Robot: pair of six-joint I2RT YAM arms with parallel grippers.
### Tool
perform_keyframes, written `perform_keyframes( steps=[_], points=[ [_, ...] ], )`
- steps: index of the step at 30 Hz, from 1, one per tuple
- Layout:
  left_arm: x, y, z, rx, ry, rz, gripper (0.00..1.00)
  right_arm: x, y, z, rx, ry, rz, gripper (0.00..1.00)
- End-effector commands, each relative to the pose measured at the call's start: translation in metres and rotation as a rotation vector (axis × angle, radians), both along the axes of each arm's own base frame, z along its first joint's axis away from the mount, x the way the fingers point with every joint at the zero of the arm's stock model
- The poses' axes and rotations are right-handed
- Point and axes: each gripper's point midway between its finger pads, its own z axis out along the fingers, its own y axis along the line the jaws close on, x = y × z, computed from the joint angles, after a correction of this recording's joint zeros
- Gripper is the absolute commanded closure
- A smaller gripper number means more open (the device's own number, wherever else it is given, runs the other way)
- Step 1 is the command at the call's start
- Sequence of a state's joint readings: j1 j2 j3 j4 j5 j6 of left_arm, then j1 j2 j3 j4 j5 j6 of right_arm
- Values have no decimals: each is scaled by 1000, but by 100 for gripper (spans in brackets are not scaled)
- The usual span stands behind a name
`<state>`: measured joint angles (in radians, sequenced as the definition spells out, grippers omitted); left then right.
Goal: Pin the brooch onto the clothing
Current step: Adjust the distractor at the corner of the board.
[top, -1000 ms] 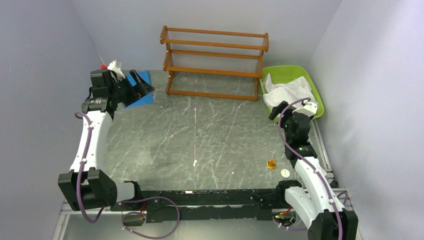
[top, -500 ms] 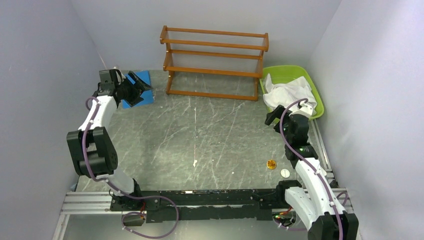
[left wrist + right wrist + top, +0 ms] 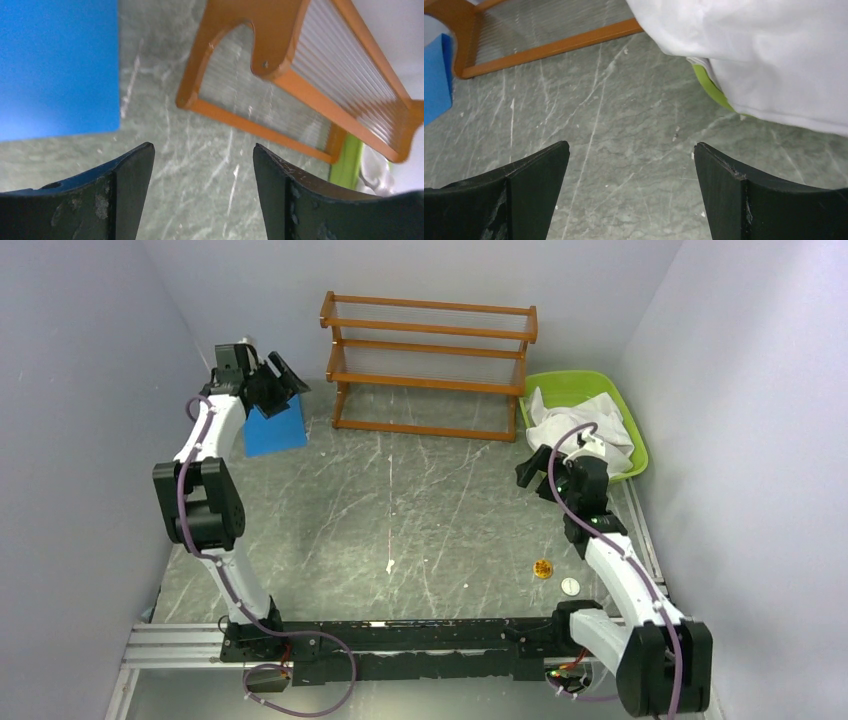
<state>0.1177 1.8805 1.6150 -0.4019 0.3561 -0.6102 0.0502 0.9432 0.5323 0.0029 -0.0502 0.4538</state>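
Observation:
The clothing is a crumpled white shirt (image 3: 580, 425) lying in a green bin (image 3: 578, 385) at the back right; it fills the upper right of the right wrist view (image 3: 764, 60). A small round gold brooch (image 3: 542, 568) lies on the table at the front right, beside a small white disc (image 3: 569, 586). My right gripper (image 3: 533, 468) is open and empty, left of the bin and above the table (image 3: 631, 147). My left gripper (image 3: 283, 380) is open and empty at the far back left, above a blue box (image 3: 272, 428), and it also shows in the left wrist view (image 3: 202, 150).
A wooden two-shelf rack (image 3: 430, 365) stands at the back centre, also seen in the left wrist view (image 3: 300, 75) and the right wrist view (image 3: 554, 47). The blue box (image 3: 55, 65) sits left of it. Grey walls close in on both sides.
My left arm has swung back and down toward the rear wall, its gripper now beyond the blue box. My right gripper has shifted left, away from the bin.

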Motion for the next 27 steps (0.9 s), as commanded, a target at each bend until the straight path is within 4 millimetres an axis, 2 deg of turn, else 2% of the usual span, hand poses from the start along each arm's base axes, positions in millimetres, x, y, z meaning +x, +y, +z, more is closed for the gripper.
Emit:
perform_keyframes(
  steps=[1,4,7,10,13,19,23,27],
  points=[
    [23,29,-22,128,32,67,23,23,17,31,46,-89,86,0],
    [48,33,-43,151,44,69,30,22,22,22,57,-67,108,0],
    [72,36,-64,193,76,65,30,18,23,17,53,-57,119,0],
    [95,25,-84,188,73,9,35,15,19,13,31,-40,109,0],
    [109,16,-101,188,76,-20,40,12,16,6,15,-19,100,0],
    [119,-5,-116,175,51,-63,45,12,19,-1,22,7,114,0],
    [119,-4,-120,183,40,-49,43,14,19,-4,24,19,116,1],
    [118,6,-131,226,78,-8,43,13,20,-6,27,27,120,1]
  ],
)
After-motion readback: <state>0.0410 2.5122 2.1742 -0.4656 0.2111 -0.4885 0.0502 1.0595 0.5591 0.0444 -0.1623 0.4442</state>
